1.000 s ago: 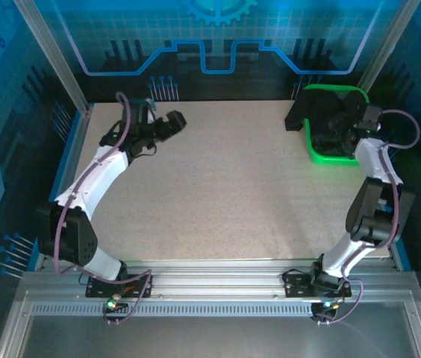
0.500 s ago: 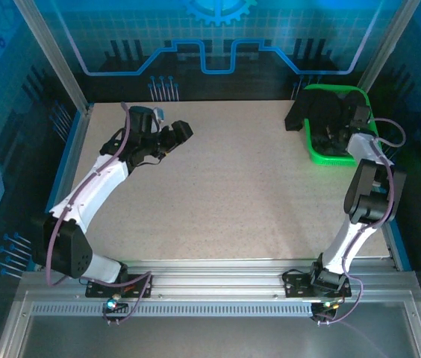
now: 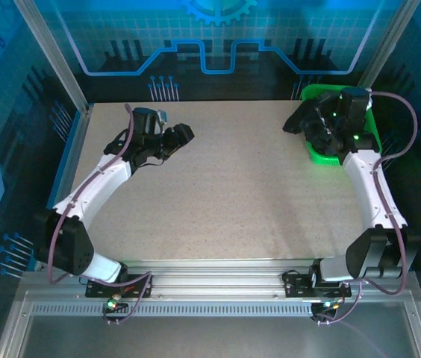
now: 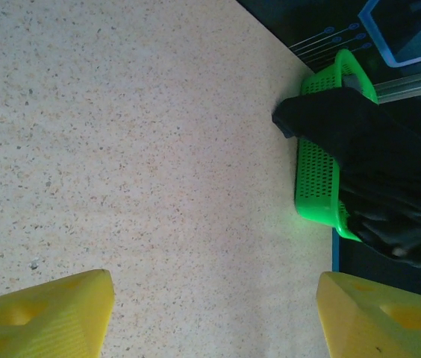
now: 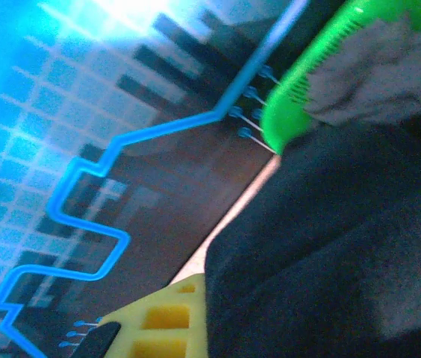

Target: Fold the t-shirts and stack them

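- The left gripper [image 4: 212, 309], a two-finger pincer with blocky yellow plastic fingers [image 4: 46, 317], is hovering over the far-left part of the table. Its jaws are standing wide apart with nothing between them.
- The speckled beige tabletop [image 3: 233, 194] is stretching between the two arms with no shirt spread on it, so I am judging that the folding is not yet begun.
- One of the soft dark cloth t-shirts [image 4: 390, 194] is being lifted by the right gripper from the bright green perforated plastic basket [image 4: 315, 186] at the far-right corner of the table. This black t-shirt [image 4: 345, 130] is spilling over the basket's rim toward the tabletop, and a paler grey one [image 5: 375, 67] is showing deeper inside.
- The right gripper [image 3: 324, 125] is hanging over the basket, with dark cloth pressing against its one visible yellow finger [image 5: 158, 324]. It is pinching that cloth.
- The shirts are looking light, limp and not slippery, and nothing about them is fragile. They will likely be sagging, draping and dragging their neighbours along.
- Pinching a single layer at a collar edge or shoulder seam is probably the best hold for lifting one free. Grabbing into the middle of the heap is risking several coming up at once.
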### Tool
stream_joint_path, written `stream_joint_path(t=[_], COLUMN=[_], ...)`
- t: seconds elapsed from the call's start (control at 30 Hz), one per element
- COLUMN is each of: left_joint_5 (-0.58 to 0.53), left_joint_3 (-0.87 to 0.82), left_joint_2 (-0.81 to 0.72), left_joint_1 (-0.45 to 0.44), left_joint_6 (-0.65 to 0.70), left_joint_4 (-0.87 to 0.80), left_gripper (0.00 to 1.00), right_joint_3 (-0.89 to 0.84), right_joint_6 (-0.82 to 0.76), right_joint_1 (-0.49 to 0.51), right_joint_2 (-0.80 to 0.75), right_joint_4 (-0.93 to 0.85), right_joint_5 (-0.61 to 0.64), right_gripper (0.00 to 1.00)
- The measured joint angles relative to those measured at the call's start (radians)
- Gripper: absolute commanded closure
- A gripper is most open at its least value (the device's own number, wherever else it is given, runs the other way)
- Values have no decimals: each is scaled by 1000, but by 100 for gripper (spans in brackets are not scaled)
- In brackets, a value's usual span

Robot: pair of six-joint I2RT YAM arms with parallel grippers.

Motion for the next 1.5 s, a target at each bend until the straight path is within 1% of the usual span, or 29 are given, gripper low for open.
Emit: stream_joint_path(t=[0.1, 0.2, 0.33, 0.47, 0.5, 0.53, 0.6, 0.63, 0.7, 0.8, 0.87, 0.93, 1.0, 1.1, 1.17, 1.27, 1.33, 1.5], left_joint_5=[-1, -9, -48, -116, -135, -154, -187, -204, -227, -248, -249, -238, -213, -157, -114, -48, -15, 15], left_joint_3=[1, 7, 24, 27, 27, 29, 34, 38, 41, 41, 40, 19, -21, -105, -149, -157, -147, -51], left_joint_2=[8, 8, 4, -31, -46, -62, -92, -109, -137, -170, -179, -185, -189, -182, -153, -43, 53, 317], left_joint_1=[-1, -2, -2, -2, -2, -1, -1, -1, -1, -1, -1, -1, -2, -13, -40, -114, -166, -249], left_joint_6=[-2, -1, 12, 21, 22, 27, 37, 40, 43, 43, 42, 31, 9, -42, -85, -167, -225, -368], left_joint_4=[-7, -20, -58, -114, -131, -148, -173, -187, -204, -236, -254, -260, -259, -254, -242, -182, -130, -45], left_gripper=[27, 27, 27, 25, 25, 25, 25, 25, 25, 24, 24, 24, 24, 25, 25, 24, 22, 20], right_joint_3=[107, 241, 396, 470, 484, 496, 516, 531, 583, 667, 668, 623, 557, 420, 330, 179, 102, -32], right_joint_6=[-51, -107, -162, -178, -174, -163, -134, -120, -96, -75, -69, -69, -69, -82, -96, -119, -136, -170], right_joint_1=[52, 129, 263, 397, 435, 472, 532, 562, 617, 681, 706, 705, 680, 597, 528, 418, 370, 314], right_joint_2=[17, 54, 104, 158, 181, 210, 276, 323, 435, 599, 660, 666, 634, 531, 454, 329, 272, 180], right_joint_4=[-13, -13, -12, -16, -23, -34, -61, -74, -116, -203, -265, -303, -311, -325, -328, -336, -340, -354], right_joint_5=[-2, 5, 35, 81, 93, 97, 90, 68, -7, -130, -200, -245, -268, -269, -251, -217, -198, -188], right_gripper=[100, 100, 100, 100, 99, 85, 53, 42, 31, 28, 28, 29, 31, 34, 37, 38, 38, 38])
